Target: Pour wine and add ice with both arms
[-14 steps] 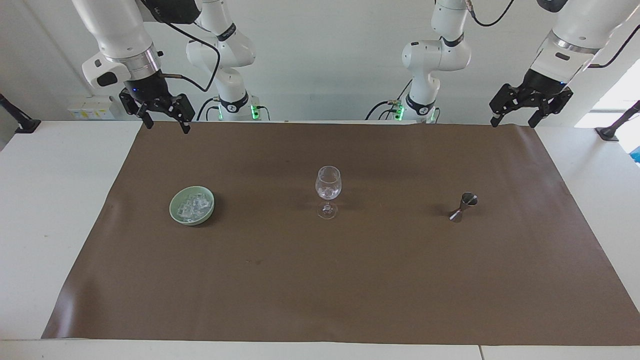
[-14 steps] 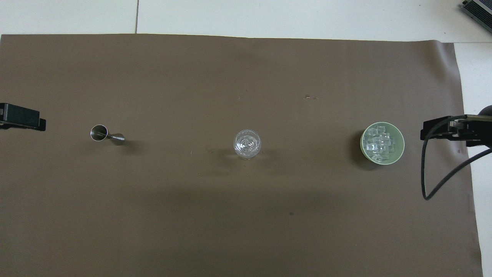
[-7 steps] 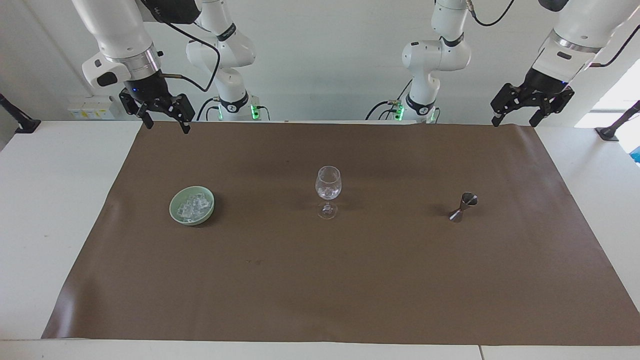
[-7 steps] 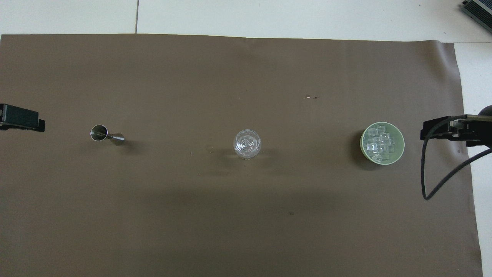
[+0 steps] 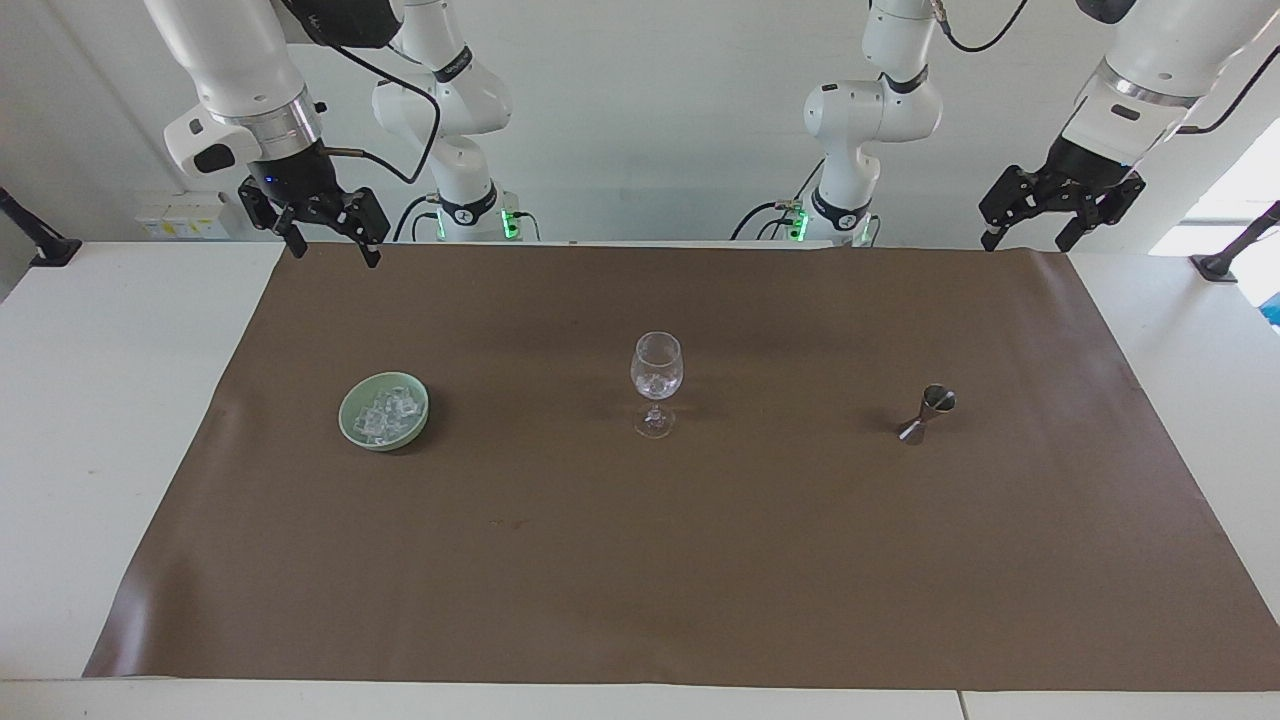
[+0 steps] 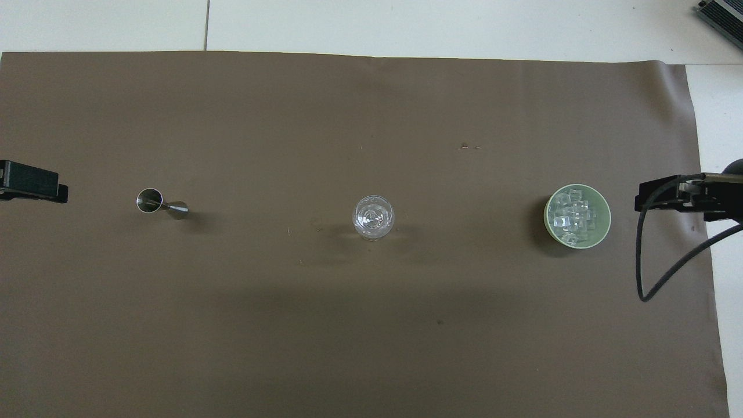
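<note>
A clear stemmed wine glass [image 5: 656, 380] [image 6: 373, 217] stands upright mid-mat, with something clear glinting low in its bowl. Toward the right arm's end sits a pale green bowl [image 5: 346, 412] [image 6: 605, 216] heaped with ice [image 5: 388, 410] [image 6: 573, 216] cubes. A small steel jigger [image 5: 927, 411] [image 6: 161, 202] stands toward the left arm's end. The wine is out of view. My right gripper [image 5: 335, 252] hangs open and empty over the mat's end by the ice bowl. High over the mat's other end, my left gripper [image 5: 1026, 242] is also open and empty.
A brown mat [image 5: 700, 560] covers most of the white table [image 5: 100, 420]. A black cable [image 6: 656, 273] loops down from the right arm's wrist near the bowl. A dark device [image 6: 722, 14] lies at the table's corner farthest from the robots.
The left gripper has barely moved. The right gripper, glass, bowl and jigger have not moved.
</note>
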You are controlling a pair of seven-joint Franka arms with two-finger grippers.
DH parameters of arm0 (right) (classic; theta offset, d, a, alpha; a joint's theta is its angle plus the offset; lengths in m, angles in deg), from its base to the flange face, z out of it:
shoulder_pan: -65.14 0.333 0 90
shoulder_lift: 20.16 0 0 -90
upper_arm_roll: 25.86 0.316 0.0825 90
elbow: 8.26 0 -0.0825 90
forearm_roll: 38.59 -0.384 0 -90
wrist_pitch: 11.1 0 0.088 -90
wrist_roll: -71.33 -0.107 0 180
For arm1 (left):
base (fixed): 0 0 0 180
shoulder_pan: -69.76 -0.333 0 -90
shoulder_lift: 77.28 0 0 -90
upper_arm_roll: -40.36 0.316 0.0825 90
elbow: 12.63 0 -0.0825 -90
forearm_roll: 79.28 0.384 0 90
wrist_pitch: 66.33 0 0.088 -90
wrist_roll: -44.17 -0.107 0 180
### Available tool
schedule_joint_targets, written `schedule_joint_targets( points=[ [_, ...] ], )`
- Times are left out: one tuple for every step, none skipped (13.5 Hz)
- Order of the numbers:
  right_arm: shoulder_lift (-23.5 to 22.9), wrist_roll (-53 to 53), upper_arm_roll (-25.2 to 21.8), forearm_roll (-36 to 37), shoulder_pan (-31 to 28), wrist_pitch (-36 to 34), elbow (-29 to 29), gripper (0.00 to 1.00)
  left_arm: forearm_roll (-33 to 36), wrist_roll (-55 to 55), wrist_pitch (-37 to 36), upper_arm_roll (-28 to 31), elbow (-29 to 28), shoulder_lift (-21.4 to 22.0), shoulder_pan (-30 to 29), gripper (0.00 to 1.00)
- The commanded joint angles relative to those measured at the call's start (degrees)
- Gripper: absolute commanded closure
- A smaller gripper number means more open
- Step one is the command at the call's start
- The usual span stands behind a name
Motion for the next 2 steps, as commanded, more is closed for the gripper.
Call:
schedule_joint_targets(
  points=[
    [0.4,1.5,-0.2,-0.5,-0.1,-0.4,-0.3,0.0,1.1,0.5,-0.4,-0.8,-1.7,1.6,-0.8,0.0],
    [0.4,1.5,-0.2,-0.5,-0.1,-0.4,-0.3,0.0,1.1,0.6,-0.4,-0.8,-2.0,1.6,-0.8,0.0]
  ],
)
